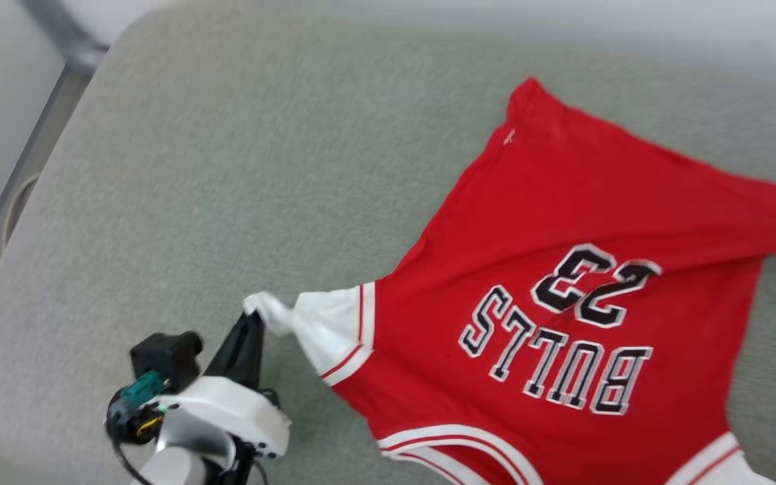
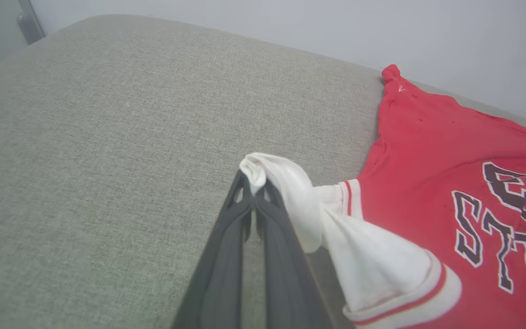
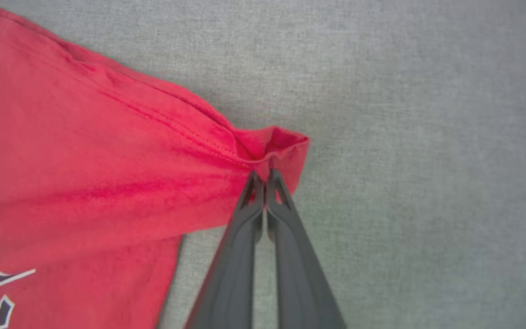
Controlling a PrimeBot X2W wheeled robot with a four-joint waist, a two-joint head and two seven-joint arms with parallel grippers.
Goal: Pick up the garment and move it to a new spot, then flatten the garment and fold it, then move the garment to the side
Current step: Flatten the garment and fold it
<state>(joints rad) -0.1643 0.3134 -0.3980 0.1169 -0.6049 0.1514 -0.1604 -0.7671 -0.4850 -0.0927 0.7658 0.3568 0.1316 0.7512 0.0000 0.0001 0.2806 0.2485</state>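
The red garment (image 1: pixel 563 222) lies spread on the grey-green cushion, lettered face up, with "BULLS 23" reading upside down in the head view. My left gripper (image 1: pixel 253 322) is shut on the bunched tip of its white sleeve (image 2: pixel 290 192), which stretches taut from the fingertips toward the red body (image 2: pixel 427 146). In the right wrist view my right gripper (image 3: pixel 263 176) is shut on a red hem corner (image 3: pixel 276 146) of the garment (image 3: pixel 85 160), pulled into a point. A second white sleeve (image 1: pixel 725 465) lies at the bottom right.
The padded cushion surface (image 1: pixel 240 168) extends wide to the left and behind the garment, with a rounded edge at the near left. A grey metal frame (image 1: pixel 58 40) and pale floor lie beyond the left edge. A pale wall (image 2: pixel 290 23) runs behind.
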